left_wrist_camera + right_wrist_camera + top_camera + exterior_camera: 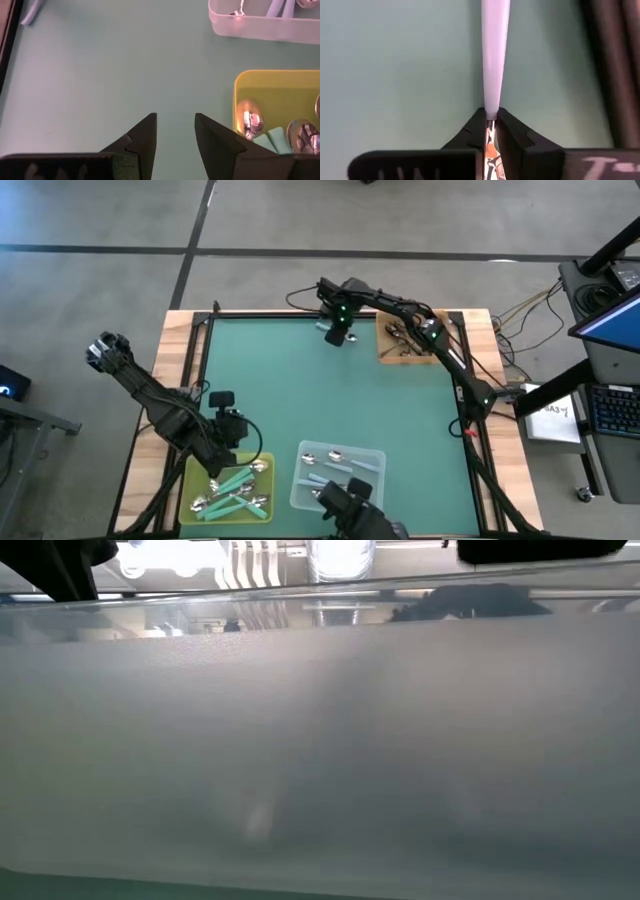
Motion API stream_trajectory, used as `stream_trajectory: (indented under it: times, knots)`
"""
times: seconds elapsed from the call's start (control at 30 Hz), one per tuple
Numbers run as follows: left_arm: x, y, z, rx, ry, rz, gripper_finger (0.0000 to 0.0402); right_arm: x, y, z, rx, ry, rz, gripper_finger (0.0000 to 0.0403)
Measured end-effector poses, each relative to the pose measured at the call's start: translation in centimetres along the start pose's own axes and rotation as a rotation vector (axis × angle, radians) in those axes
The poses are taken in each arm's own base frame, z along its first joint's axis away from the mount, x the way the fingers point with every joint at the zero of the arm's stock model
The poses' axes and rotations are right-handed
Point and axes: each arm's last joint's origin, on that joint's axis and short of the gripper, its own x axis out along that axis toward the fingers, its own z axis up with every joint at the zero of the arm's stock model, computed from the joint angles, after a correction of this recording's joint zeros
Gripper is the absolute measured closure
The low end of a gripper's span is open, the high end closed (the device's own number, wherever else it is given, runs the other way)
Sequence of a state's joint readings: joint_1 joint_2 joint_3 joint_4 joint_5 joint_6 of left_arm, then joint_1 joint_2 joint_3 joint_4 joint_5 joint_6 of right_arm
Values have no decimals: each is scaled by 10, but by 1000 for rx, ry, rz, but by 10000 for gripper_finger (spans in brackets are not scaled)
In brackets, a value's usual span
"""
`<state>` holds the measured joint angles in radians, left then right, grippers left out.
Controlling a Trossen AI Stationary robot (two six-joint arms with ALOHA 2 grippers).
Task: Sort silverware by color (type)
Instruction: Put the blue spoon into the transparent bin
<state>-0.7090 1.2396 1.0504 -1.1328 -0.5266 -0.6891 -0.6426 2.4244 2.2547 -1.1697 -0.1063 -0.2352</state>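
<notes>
My right gripper point(338, 335) is at the far middle of the green mat, shut on a spoon with a light-blue handle point(492, 60). My left gripper point(175, 130) hangs open over bare mat beside the yellow tray point(260, 75) at the near left. That tray holds teal-handled spoons point(235, 485). The clear tray point(375, 455) at the near middle holds light-blue-handled spoons point(335, 465). The orange tray point(385, 350) at the far right holds dark-handled spoons point(405, 340). The low view shows mostly a frosted surface. My right gripper pinches the spoon between its two fingers at the narrow end of the handle point(491, 112), where it meets the shiny metal point(491, 145). The fingers come steeply from above. The handle runs straight away from them over the mat; whether it lies on the mat I cannot tell.
A black frame point(205, 330) runs around the mat. In the left wrist view, a light-blue end point(32, 12) lies on the mat by that frame. Bare mat stretches across the middle between the three trays.
</notes>
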Motion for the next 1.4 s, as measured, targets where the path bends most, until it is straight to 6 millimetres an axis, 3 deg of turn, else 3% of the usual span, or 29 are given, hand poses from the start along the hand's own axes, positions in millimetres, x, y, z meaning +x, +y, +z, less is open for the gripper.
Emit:
stream_trajectory:
  times: [0.17,0.33,0.57,0.7,0.83,0.97,1.1,1.4]
  knots:
    - [0,1,1,-4,-32,36,284,-26,16,-4,-30,37,15,389]
    - [0,2,2,-5,-72,84,284,-60,59,-4,-91,15,28,391]
    - [1,14,-2,-227,-80,212,284,-104,173,-25,-287,50,161,391]
    - [0,23,-12,-291,-23,299,284,-123,244,-54,-442,63,227,391]
    - [2,28,-19,-277,-37,347,284,-141,302,-91,-531,21,264,390]
    - [5,31,-23,-268,-61,376,284,-134,349,-127,-534,-59,323,390]
    - [6,32,-23,-270,-73,388,284,-117,380,-155,-505,-162,416,390]
    - [6,32,-22,-300,-99,396,284,-61,398,-184,-368,-193,519,386]
